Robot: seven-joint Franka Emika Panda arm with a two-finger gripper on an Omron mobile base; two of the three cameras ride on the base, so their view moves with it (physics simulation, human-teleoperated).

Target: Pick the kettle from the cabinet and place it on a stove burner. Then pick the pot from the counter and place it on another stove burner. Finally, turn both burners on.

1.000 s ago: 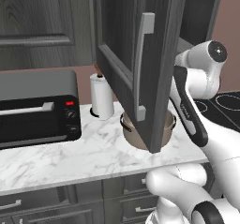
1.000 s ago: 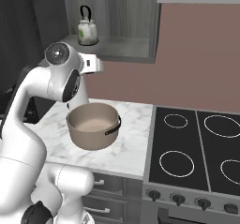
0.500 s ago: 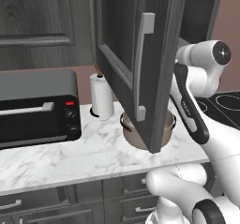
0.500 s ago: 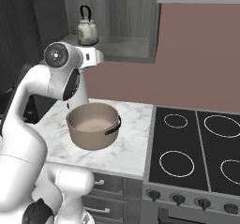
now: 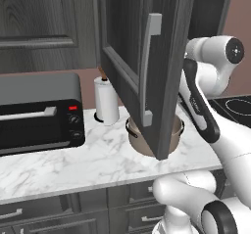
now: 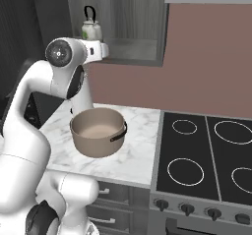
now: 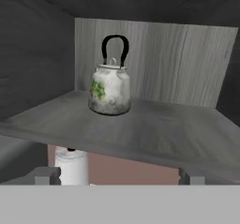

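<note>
From the left base view, the open cabinet door [image 5: 147, 66] hides most of the pot [image 5: 172, 135] from us, and its top is cut off by the frame. In the right base view, the arm covers the kettle's [image 6: 91, 30] lower part. In the hand view, the gripper's body hides the towel roll's [image 7: 71, 167] lower part.

The kettle [image 7: 110, 91] stands upright on the grey wood-grain shelf of the cabinet [image 7: 154, 134] — toward the back left corner, its black arched handle raised, green print on its side. Below the shelf's front edge, a white paper-towel roll [image 7: 71, 166] shows against a reddish-brown wall [image 7: 131, 169] — well apart from the kettle.
</note>
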